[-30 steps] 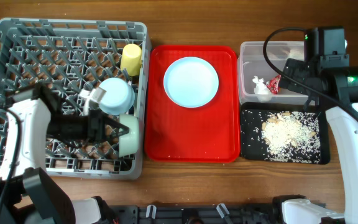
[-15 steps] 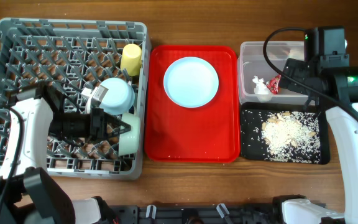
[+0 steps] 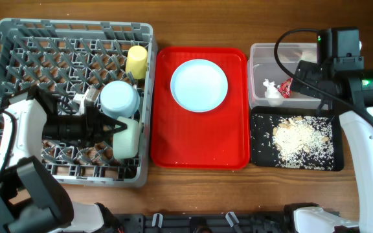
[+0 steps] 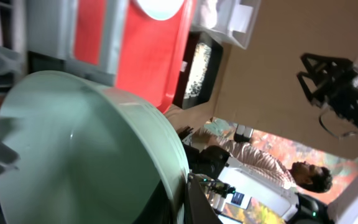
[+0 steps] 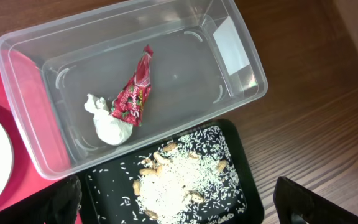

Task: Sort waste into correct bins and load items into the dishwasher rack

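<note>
Over grey rack [image 3: 76, 27], left tool [image 3: 118, 126] clamping pale green bowl [image 3: 130, 140], right tool [image 5: 176, 190] open near clear tub [image 5: 185, 81]

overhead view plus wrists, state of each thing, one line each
green bowl, on edge in the rack, held at its rim
blue bowl, in the rack
yellow cup, on its side in the rack
plate, flat on the red tray
wrapper, in the tub
tissue, in the tub
rice, spread in the black tray
left gripper, shut on green bowl
right gripper, open, empty
</note>
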Motion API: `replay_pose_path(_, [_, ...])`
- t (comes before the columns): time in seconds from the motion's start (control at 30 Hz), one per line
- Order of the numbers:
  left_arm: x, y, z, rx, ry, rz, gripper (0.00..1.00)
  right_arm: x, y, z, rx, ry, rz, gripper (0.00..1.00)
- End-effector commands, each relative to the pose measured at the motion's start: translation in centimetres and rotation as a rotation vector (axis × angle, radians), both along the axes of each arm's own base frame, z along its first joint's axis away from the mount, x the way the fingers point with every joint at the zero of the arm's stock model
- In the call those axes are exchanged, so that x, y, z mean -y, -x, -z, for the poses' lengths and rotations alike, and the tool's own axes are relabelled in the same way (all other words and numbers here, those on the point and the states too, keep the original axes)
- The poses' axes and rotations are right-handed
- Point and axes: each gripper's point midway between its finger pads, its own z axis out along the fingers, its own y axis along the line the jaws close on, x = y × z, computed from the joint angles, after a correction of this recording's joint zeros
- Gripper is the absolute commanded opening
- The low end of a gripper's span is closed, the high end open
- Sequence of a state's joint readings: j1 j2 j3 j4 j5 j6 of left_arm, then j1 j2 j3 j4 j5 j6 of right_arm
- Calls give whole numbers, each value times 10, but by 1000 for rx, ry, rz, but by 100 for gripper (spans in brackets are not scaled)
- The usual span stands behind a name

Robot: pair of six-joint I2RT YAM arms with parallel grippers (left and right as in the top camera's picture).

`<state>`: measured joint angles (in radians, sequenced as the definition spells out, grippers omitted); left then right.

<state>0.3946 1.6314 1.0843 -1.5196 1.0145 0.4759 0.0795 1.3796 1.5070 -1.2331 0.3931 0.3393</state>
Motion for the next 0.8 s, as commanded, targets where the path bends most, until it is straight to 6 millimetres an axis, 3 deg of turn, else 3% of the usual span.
replay_pose_path(0.0, [-33,13,27,-142,-195,1,4,0,0,-3,13,-7,0,100])
replay_pose_path(0.07, [-42,12,27,-166,-218,-28,5,0,0,-3,13,-7,1,100])
replay_pose_path(0.1, [-44,11,25,-177,-220,-42,10,0,0,-3,13,-7,0,100])
replay_pose_path(0.13, [-46,10,23,-192,-219,-60,17,0,0,-3,13,-7,0,100])
replay_pose_path(0.17, [-47,9,20,-207,-218,-76,31,0,0,-3,13,-7,1,100])
replay_pose_path(0.2, [-48,7,17,-220,-218,-91,100,0,0,-3,13,-7,0,100])
replay_pose_path(0.37, [-56,-7,-13,-184,-241,-116,100,0,0,-3,13,-8,0,100])
replay_pose_path(0.53, [-63,-22,-57,-54,-301,-132,100,0,0,-3,13,-7,1,100])
replay_pose_path(0.63, [-53,-18,-76,50,-350,-113,100,0,0,-3,13,-7,0,100])
replay_pose_path(0.77, [-34,-11,-84,149,-448,-21,100,0,0,-3,13,-7,0,100])
